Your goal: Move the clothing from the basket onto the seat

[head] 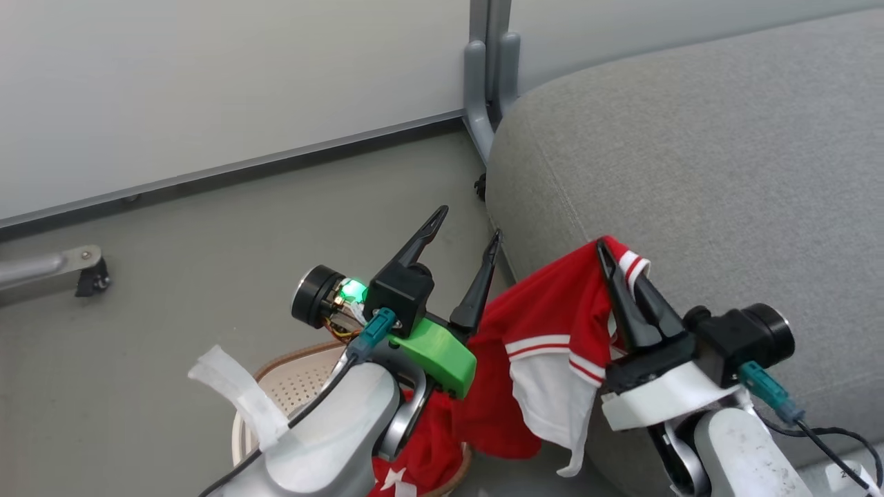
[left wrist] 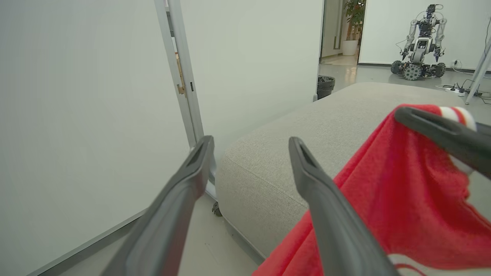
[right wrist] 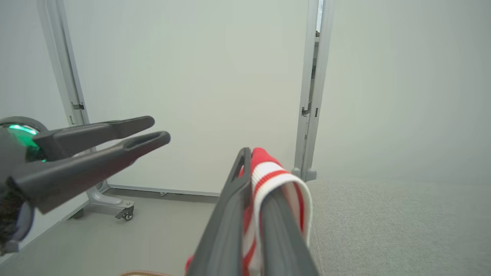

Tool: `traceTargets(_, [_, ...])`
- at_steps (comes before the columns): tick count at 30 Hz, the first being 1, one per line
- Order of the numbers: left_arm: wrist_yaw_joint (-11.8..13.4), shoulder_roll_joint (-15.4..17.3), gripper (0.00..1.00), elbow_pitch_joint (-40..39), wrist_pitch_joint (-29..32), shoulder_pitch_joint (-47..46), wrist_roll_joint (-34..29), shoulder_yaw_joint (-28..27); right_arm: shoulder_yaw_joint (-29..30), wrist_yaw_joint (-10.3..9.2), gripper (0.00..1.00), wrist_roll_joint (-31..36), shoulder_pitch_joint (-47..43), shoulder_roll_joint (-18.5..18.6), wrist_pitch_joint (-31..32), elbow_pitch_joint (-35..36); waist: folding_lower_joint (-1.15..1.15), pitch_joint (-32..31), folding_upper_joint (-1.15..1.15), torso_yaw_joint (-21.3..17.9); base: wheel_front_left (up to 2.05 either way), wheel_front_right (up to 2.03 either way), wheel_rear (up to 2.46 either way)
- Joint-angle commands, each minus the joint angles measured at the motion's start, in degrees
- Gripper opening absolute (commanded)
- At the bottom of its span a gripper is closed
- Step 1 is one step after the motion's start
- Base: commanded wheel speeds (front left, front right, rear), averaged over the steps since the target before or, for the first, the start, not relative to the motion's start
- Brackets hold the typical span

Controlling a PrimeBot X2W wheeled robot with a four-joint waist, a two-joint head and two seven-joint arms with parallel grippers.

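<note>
The clothing [head: 552, 304], bright red with white stripes and panels, hangs from my right gripper [head: 618, 262], which is shut on its striped trim just over the near left corner of the seat [head: 725, 172]. The garment's lower part hangs down beside the basket [head: 297, 386], a cream perforated tub with a brown rim on the floor, mostly hidden under my left forearm. My left gripper [head: 466, 224] stands open and empty just left of the cloth. In the left wrist view its fingers [left wrist: 314, 180] spread wide beside the clothing [left wrist: 402, 184]. The right wrist view shows the trim [right wrist: 276, 176] pinched.
A white partition wall with a grey post [head: 490, 76] and a caster foot [head: 90, 276] stands behind the grey floor [head: 207, 228]. Far off in the left wrist view are a dark bin [left wrist: 325, 86] and another wheeled robot [left wrist: 420, 42].
</note>
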State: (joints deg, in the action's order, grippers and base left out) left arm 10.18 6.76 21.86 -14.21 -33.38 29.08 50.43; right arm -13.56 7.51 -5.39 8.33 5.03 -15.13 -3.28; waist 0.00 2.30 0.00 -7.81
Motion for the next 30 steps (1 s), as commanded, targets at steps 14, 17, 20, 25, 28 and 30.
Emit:
traceTargets(14, [1.0,6.1,1.00,-5.8,-1.0,4.7,-3.0,-3.6,8.2,-0.04,0.00,0.5,-0.5,0.0,0.0,16.1,0.00,9.3,0.00,-15.8,0.00,0.00,0.00])
traceTargets(17, [1.6,6.9,1.00,-6.7,-1.0,5.8,-3.6,-4.6,9.7,-0.04,0.00,0.3,-0.4,0.1,0.0,18.5,0.00,10.8,0.00,-17.4,0.00,0.00,0.00])
traceTargets(20, [1.8,8.2,1.00,-7.6,-1.0,6.9,-4.4,-5.5,11.2,-0.04,0.00,-0.1,0.7,0.3,0.0,21.1,0.00,12.8,0.00,-18.4,0.00,0.00,0.00])
traceTargets(25, [2.0,9.0,1.00,-8.3,-1.0,7.1,-5.6,-5.9,14.8,-0.04,0.00,-1.5,4.4,0.8,0.0,23.8,0.00,16.8,0.00,-17.9,0.00,0.00,0.00])
traceTargets(28, [1.7,9.4,1.00,-8.7,-1.0,5.6,-6.5,-5.5,18.4,-0.04,0.00,-1.3,8.4,1.8,0.0,24.6,0.00,20.1,0.00,-16.2,0.00,0.00,0.00])
traceTargets(30, [1.5,9.4,1.00,-8.9,-0.9,4.4,-7.1,-5.3,20.6,-0.04,0.00,-1.1,11.8,2.9,0.0,24.6,0.00,22.4,0.00,-14.7,0.00,0.00,0.00])
